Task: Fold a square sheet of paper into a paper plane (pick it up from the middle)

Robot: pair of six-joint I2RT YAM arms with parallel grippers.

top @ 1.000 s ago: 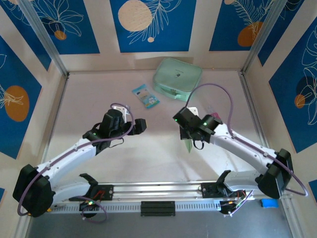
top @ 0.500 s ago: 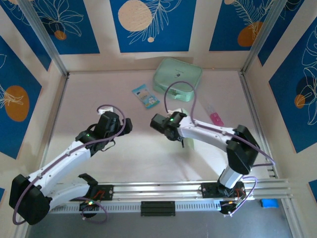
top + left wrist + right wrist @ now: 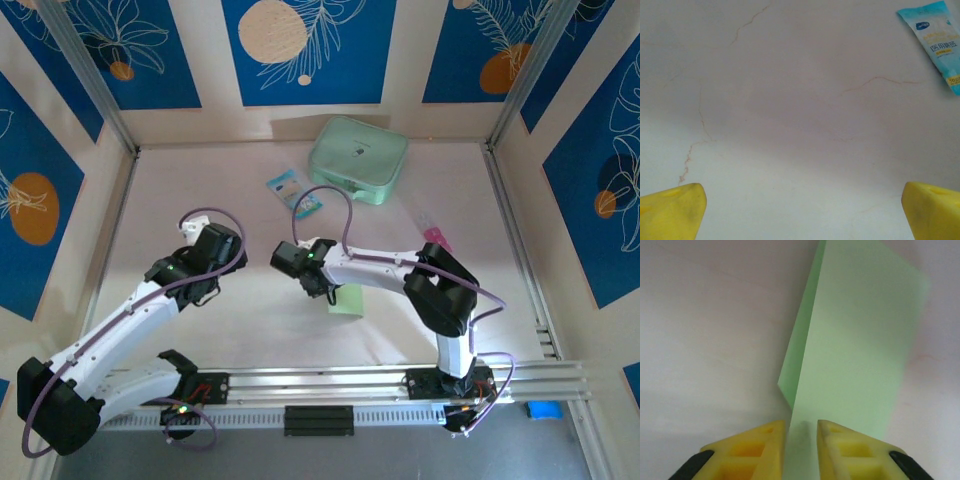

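The pale-green sheet of paper [image 3: 855, 350] is loosely folded over, its layers standing apart, and is already creased. A long fold runs up its left side, where a narrow, darker flap ends in a point close to the fingers. Its near edge reaches into the right gripper [image 3: 801, 437], whose yellow jaws stand a little apart, one on either side of that edge. The gap looks wider than thin paper could fill, so I judge the sheet to be loose between them, not pinched. From the wrist camera the paper's long axis runs straight away from the fingertips, leaning slightly right, so the gripper faces one short end rather than the middle. In the overhead view the sheet sits near the table's centre, just beside the right gripper and along the near side of that arm's forearm. The left gripper [image 3: 800, 212] is spread wide with nothing between its fingers. It hangs over bare table, well apart from the paper and to its left. A blue-and-white packet [image 3: 936, 42] lies beyond it, and a mint-green zip case [image 3: 358, 160] rests farther back. The right arm is plainly the nearer one. Any further fold or regrasp at the middle, I judge, turns on that end-on alignment: the right gripper would have to travel along the crease, or the left would have to cross the open stretch of table.
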